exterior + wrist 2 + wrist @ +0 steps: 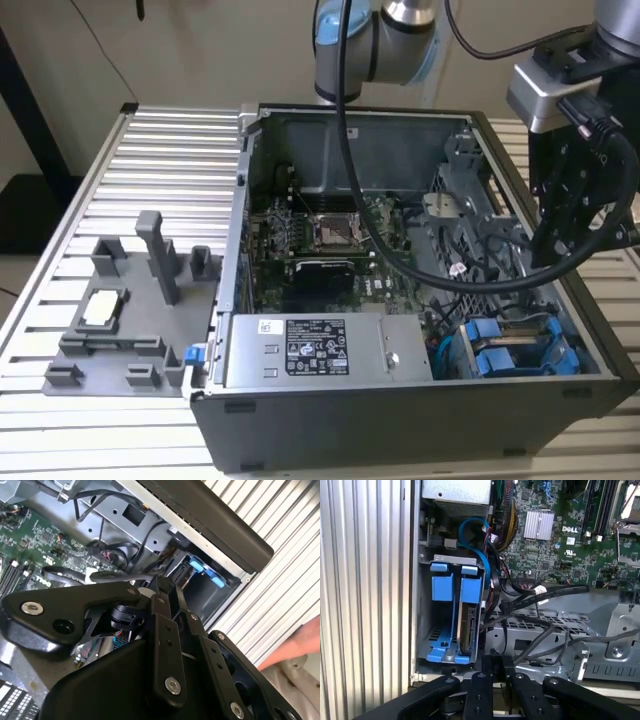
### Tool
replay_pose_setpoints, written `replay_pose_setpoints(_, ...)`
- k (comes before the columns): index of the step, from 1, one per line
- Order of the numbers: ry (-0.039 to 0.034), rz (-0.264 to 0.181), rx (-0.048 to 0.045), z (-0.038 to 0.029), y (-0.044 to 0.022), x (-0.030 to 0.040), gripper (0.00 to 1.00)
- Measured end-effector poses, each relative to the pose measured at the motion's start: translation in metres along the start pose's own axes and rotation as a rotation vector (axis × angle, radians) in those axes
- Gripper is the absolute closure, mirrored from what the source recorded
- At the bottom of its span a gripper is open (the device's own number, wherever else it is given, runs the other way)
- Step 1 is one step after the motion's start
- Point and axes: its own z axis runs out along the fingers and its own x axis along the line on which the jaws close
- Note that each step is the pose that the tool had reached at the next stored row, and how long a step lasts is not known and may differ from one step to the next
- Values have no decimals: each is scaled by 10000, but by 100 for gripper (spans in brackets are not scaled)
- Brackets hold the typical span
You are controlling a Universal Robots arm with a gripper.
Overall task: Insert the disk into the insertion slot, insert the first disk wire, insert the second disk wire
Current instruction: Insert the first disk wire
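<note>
Hovering the gripper (496, 662) just beside the insertion slot (425, 615), holding jaws nearly together, probably on something; finding the disk (469, 627) seated upright inside. Probably wiring now: staying still, steering clear of the black cables (540, 632).

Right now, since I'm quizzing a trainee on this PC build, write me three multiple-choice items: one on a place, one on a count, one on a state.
1. In the exterior view, where in the case are the blue brackets?
A. that view's left end
B. the middle
C. that view's right end
2. How many brackets stand in the drive cage?
A. one
B. two
C. four
3. How is the disk placed?
A. outside the case
B. loose on the case floor
C. on edge in the cage
1 C: they sit by the case's wall at the exterior view's right.
2 B: the first wrist view shows two side by side.
3 C: its edge shows inside one bracket.
</note>
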Motion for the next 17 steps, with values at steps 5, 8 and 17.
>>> replay_pose_setpoints(5,111,-15,-395,14,-45,4,81)
replay_pose_setpoints(8,128,-17,-596,29,-89,10,81)
replay_pose_setpoints(17,95,7,-1057,94,-164,67,81)
